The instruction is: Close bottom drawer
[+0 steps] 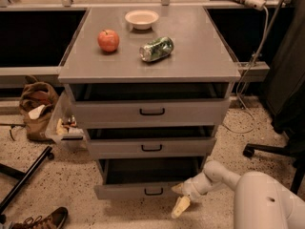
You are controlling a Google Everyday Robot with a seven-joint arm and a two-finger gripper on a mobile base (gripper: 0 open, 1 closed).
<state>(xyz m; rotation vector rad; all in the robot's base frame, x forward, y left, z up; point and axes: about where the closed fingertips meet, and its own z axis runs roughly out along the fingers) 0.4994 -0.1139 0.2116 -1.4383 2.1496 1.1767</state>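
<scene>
The grey bench (190, 66) stands above and left of the claw. The bottom drawer (138, 191), pulled out, sits just left of it. The claw (179, 198) hangs released, fingers spread, by the drawer front's right end.

Robot arm (224, 174) is all off-white with a smooth, glossy plastic look, no cables or markings showing. Big rounded shell (267, 202) fills the near right corner, bulbous and plain, with one small dark hole (271, 199) on its upper face. From it a slimmer tube-shaped link runs left with a rounded elbow end. Wrist (196, 187) is shorter and knobbly, white with greyish seams between stacked rings. Gripper (179, 198) sits on the near side, right of centre, low down; paler cream-yellow than the arm, dull finish.
</scene>
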